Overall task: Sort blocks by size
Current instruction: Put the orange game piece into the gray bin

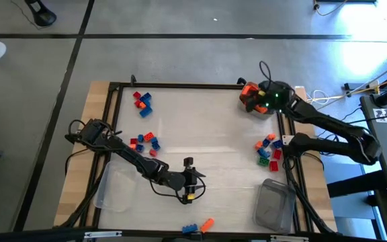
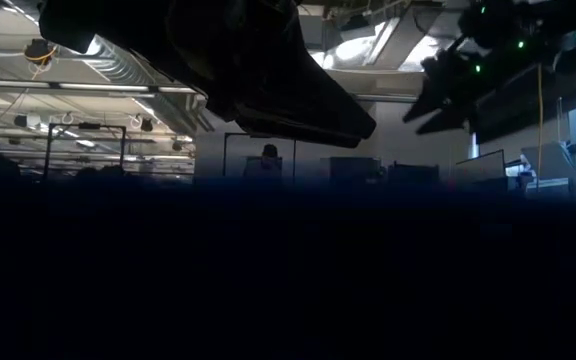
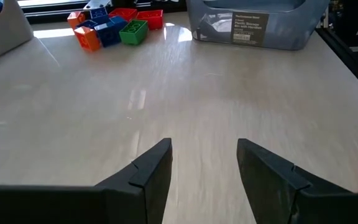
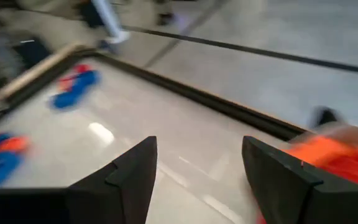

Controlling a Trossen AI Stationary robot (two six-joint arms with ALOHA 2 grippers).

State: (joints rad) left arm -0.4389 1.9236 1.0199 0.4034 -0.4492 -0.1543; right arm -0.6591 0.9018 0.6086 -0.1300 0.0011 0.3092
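- Right gripper (image 4: 197,180) hovered with fingers apart at the table's far right corner, directly over a pile of orange and red blocks (image 1: 250,94).
- Left gripper (image 3: 204,168), fingers apart and empty, sat near the front edge.
- Four more block clusters (image 1: 142,102) lay scattered; two clear tubs (image 1: 276,205) flanked the front.

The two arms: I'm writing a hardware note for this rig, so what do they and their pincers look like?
Both arms are dark, slim and jointed, with black cables looping beside them in the high view. The left pincer has two flat, black, wedge-shaped fingers with angled inner faces. The right pincer matches it, and small green lights glow on the right arm's wrist.
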